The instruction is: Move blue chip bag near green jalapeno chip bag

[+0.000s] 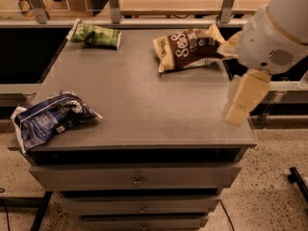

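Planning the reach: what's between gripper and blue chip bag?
Bare tabletop, per camera view, from the gripper at the table's right edge to the blue chip bag.
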Robot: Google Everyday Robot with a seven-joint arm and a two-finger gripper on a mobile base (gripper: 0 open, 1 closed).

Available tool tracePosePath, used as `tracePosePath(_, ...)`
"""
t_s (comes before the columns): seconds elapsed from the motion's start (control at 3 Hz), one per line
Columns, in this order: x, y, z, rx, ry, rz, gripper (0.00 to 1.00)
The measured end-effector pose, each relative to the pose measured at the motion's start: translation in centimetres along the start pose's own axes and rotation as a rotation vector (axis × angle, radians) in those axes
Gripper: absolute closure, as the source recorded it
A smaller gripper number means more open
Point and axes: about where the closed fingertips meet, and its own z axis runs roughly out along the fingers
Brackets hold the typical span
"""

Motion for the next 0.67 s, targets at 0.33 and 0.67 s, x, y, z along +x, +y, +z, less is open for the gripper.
tracePosePath(0.33,-9.47,3.5,5.17,-0.105,-0.185,-0.133,0.0)
tracePosePath(0.67,-9.47,3.51,5.17,-0.105,-0.185,-0.133,0.0)
